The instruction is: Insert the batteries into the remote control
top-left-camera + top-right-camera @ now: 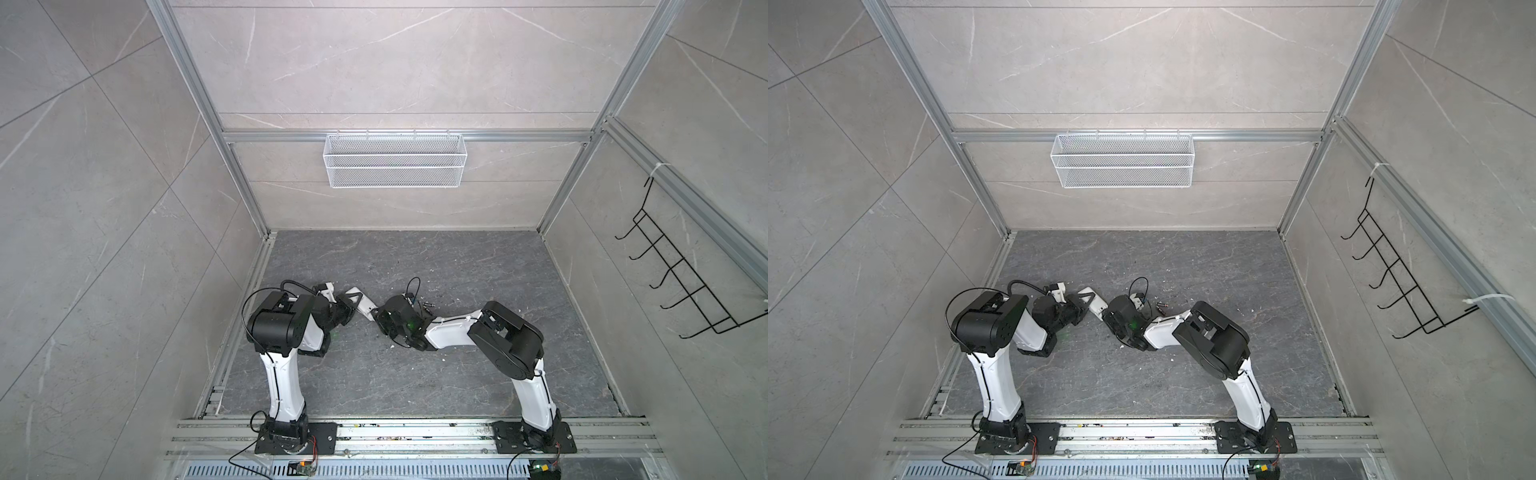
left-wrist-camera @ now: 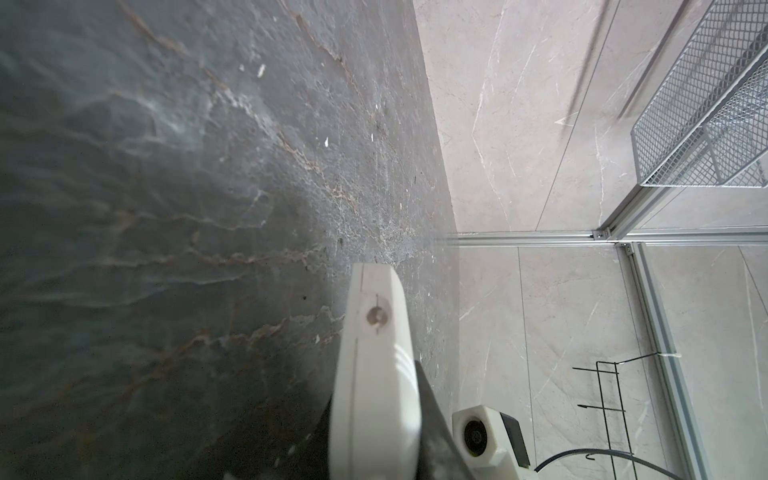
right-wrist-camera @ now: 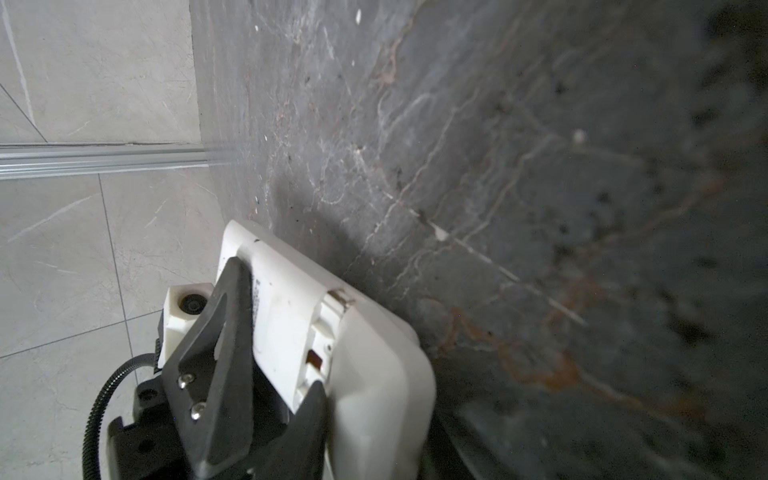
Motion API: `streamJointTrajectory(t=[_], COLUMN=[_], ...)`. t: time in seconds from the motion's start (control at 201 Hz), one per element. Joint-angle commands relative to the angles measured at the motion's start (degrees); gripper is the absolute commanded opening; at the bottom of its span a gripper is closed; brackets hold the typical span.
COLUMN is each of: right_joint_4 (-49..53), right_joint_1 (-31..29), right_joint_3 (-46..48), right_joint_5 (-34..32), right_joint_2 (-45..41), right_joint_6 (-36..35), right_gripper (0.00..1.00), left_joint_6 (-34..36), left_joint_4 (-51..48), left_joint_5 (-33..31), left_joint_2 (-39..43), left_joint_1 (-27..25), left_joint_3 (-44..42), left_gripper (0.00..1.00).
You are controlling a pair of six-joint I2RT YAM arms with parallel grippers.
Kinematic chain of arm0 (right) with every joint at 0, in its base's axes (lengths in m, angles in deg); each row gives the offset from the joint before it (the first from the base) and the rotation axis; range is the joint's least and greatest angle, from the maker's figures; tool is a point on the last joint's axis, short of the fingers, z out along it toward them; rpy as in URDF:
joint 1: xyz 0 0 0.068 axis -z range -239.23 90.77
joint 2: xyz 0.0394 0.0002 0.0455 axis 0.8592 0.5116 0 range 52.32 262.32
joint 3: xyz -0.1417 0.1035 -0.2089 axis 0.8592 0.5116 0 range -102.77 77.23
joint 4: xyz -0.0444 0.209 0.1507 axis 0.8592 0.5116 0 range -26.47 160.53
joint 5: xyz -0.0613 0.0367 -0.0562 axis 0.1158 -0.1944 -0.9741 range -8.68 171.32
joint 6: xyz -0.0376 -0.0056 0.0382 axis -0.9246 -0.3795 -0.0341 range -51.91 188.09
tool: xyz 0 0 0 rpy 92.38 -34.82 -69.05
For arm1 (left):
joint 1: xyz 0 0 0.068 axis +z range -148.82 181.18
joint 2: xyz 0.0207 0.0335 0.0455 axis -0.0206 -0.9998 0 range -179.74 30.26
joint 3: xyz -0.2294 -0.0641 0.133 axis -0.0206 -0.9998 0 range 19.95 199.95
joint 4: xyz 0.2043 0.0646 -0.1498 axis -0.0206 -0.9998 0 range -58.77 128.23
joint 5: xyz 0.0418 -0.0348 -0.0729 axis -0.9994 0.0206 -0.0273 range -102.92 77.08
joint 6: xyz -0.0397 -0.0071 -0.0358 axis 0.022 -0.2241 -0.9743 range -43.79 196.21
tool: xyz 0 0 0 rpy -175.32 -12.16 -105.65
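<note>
White remote control point(image 3: 286, 307), battery cover still on, clamped in left fingers point(image 3: 226, 328), right fingers point(image 1: 377, 320) unclear

Bare cell, marbled walls, little on show.
A white mesh basket point(image 1: 395, 160) hangs from the aluminium frame point(image 1: 291, 136) on the back wall. A black wire hook rack point(image 1: 684, 261) slants down the right wall. White specks point(image 2: 261, 70) dot the dark grey veined tabletop point(image 1: 457, 266).

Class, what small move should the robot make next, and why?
Probably slide the cover off with the right gripper: the left gripper clamps the remote, a gap shows at the cover's seam, and the batteries lie loose on the floor.
</note>
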Motion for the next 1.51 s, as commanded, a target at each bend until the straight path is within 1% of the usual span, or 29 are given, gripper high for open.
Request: streamJointTrajectory(t=[0.0,0.209,0.657,0.827,1.026,1.095,1.115,1.145,1.185,1.225,1.275,1.325,1.414,1.464,1.504], right_joint_4=[6.20,10.43,11.95,14.39,16.56,17.26,17.64,18.44,21.01,24.56,30.07,33.93,38.12,37.39,34.32], right_joint_1=[-0.04,-0.04,0.40,0.54,1.19,1.37,1.30,1.39,1.41,1.46,1.43,1.46,1.48,1.43,1.46], right_joint_3=[2.08,3.09,6.60,6.26,6.46,6.87,6.88,6.73,5.97,4.91,3.74,4.05,5.91,7.51,9.01], right_joint_5=[-0.71,-2.00,-3.37,-3.77,-3.59,-3.70,-3.60,-3.38,-2.99,-3.10,-4.18,-5.98,-10.07,-10.80,-9.49], right_joint_2=[0.42,-0.91,-2.83,-4.19,-5.66,-6.86,-7.27,-8.05,-9.17,-10.59,-12.64,-15.19,-20.49,-23.01,-24.49], right_joint_6=[-0.55,-0.95,-1.93,-3.52,-5.88,-7.39,-8.01,-9.26,-11.10,-13.23,-15.24,-17.55,-22.73,-25.36,-27.14], right_gripper=[0.29,0.26,0.27,0.27,0.28,0.33,0.37,0.46,0.56,0.63,0.69,0.71,0.71,0.71,0.71], left_joint_6=[0.54,1.98,5.60,6.16,8.73,9.99,10.29,10.95,11.46,11.64,11.22,10.19,8.71,8.34,7.93], left_joint_4=[6.00,6.00,5.99,6.01,5.95,6.01,5.96,5.94,5.96,6.00,5.99,5.95,5.97,5.99,5.89], left_joint_5=[0.15,-1.17,-8.22,-9.88,-12.21,-13.58,-13.96,-14.37,-14.59,-13.98,-12.52,-10.66,-6.57,-5.35,-4.57], left_joint_2=[0.65,1.36,3.49,4.47,6.85,8.39,8.80,9.34,9.84,9.98,9.82,9.63,9.75,9.83,9.75], left_joint_1=[0.40,0.38,0.37,0.32,0.21,0.15,0.06,-0.11,-0.32,-0.43,-0.64,-0.73,-1.09,-1.59,-1.85], left_joint_3=[0.02,-0.73,-4.43,-5.46,-7.32,-8.37,-8.57,-8.77,-8.91,-8.67,-8.01,-7.08,-5.37,-4.76,-4.43], left_gripper=[0.00,0.00,0.00,0.00,0.00,0.00,0.00,0.00,0.00,0.00,0.00,0.00,0.00,0.00,0.00])
